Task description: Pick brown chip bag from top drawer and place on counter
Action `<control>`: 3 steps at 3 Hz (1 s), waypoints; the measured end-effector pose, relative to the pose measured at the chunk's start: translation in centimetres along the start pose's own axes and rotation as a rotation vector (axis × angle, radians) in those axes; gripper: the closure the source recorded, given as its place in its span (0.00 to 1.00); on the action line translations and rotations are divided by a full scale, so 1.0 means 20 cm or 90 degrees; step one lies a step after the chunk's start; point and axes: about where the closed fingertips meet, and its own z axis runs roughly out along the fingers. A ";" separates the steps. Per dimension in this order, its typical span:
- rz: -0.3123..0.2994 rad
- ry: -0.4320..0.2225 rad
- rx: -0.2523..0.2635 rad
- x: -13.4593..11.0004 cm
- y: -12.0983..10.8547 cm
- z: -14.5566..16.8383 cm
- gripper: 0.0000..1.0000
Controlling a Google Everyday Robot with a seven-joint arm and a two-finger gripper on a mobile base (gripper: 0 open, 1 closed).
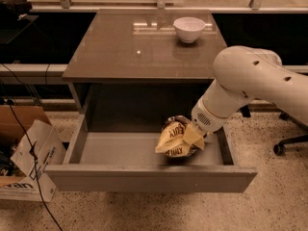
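Observation:
The brown chip bag (175,138), crumpled cream-yellow with a dark brown top and dark lettering, hangs a little above the floor at the right end of the open top drawer (144,178). My gripper (193,133) is at the end of the white arm that comes in from the right. It is shut on the bag's right upper edge, and the wrist and the bag mostly hide its fingers. The glossy grey-brown counter (120,52) lies above and behind the drawer.
A white bowl (189,29) stands at the counter's back right. A cardboard box (26,158) with cables stands on the floor left of the drawer. An office chair base (288,143) is at the right. The drawer front sticks out towards the camera.

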 end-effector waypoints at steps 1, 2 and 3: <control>-0.030 -0.077 -0.028 -0.06 -0.03 -0.26 1.00; -0.088 -0.154 -0.048 -0.16 -0.07 -0.56 1.00; -0.182 -0.217 -0.082 -0.25 -0.05 -0.87 1.00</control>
